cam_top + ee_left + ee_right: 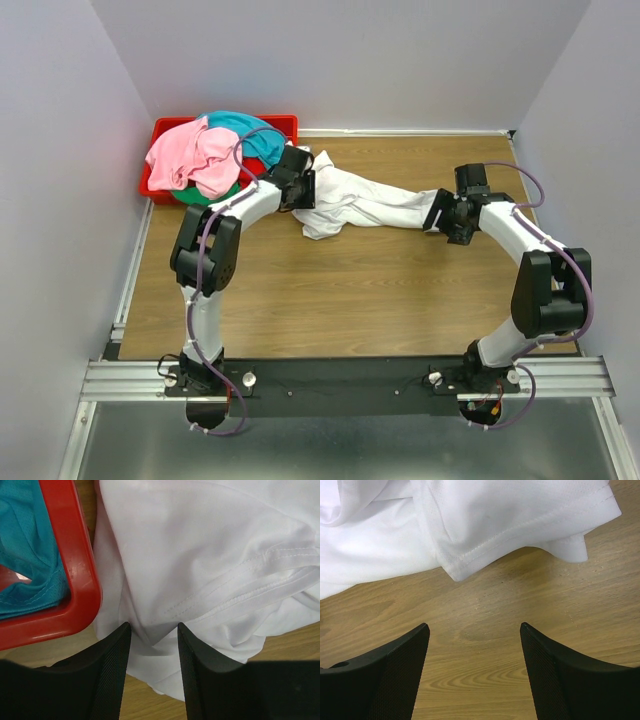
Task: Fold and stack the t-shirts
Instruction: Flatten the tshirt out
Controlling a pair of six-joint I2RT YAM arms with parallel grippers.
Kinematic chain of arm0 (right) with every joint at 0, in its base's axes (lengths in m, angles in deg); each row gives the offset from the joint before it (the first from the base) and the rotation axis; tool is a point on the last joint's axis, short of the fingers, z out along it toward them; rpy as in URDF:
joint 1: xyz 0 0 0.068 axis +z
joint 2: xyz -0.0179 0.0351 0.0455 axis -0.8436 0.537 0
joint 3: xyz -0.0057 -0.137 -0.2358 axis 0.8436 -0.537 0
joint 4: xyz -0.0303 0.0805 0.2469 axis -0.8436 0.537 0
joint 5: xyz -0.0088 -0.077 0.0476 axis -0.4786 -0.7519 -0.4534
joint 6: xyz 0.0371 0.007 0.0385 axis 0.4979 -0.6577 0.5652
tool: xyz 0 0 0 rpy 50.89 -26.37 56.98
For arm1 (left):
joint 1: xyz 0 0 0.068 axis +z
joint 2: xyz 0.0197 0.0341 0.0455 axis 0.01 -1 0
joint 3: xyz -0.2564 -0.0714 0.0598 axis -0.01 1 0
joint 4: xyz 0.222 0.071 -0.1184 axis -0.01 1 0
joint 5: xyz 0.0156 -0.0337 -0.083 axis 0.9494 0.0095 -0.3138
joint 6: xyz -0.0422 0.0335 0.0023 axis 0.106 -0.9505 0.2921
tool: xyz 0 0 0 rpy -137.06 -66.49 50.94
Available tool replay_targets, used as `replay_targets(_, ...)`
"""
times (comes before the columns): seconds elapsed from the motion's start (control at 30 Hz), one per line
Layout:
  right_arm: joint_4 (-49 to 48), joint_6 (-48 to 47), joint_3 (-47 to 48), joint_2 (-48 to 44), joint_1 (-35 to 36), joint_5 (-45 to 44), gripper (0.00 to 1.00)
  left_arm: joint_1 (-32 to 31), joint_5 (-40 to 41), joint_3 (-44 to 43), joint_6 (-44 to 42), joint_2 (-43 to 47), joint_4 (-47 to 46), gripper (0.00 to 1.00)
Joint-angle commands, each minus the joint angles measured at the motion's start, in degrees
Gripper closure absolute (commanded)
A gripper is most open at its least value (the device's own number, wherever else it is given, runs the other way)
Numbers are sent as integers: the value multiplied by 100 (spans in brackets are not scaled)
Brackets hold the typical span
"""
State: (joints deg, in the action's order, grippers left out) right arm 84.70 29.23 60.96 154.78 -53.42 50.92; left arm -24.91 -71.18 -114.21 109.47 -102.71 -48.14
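Observation:
A white t-shirt (360, 203) lies crumpled and stretched across the far part of the wooden table. My left gripper (305, 190) is at its left end, next to the bin. In the left wrist view my left gripper (153, 627) is open, with a fold of the white t-shirt (200, 555) between the fingers. My right gripper (438, 215) is at the shirt's right end. In its wrist view my right gripper (475, 627) is open wide and empty over bare wood, just short of the shirt's hem (520, 530). Pink (190, 155), teal (240, 125) and green (205, 195) t-shirts are heaped in the bin. No red shirt can be told apart.
The red plastic bin (275, 122) stands at the table's far left corner; its rim (75, 565) is just left of my left fingers. Grey walls close in the back and both sides. The arm bases sit on a rail at the near edge.

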Motion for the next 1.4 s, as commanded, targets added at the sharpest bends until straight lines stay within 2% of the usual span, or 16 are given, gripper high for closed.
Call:
replay_targets(0.0,-79,45,41,-34,-23,131,20,17,59,-92,-40,-205,-90,50)
replay_targets(0.23,-79,45,-38,-87,-32,131,20,26,76,-119,-49,-188,-46,50)
replay_targets(0.57,-87,45,-12,-69,-23,192,20,26,261,-637,-31,-21,217,50)
replay_targets(1.23,-79,62,5,-60,-32,228,20,34,358,-796,-172,-671,244,50)
replay_targets(1.37,-79,62,-12,-78,-32,219,20,34,375,-769,-163,-601,182,55)
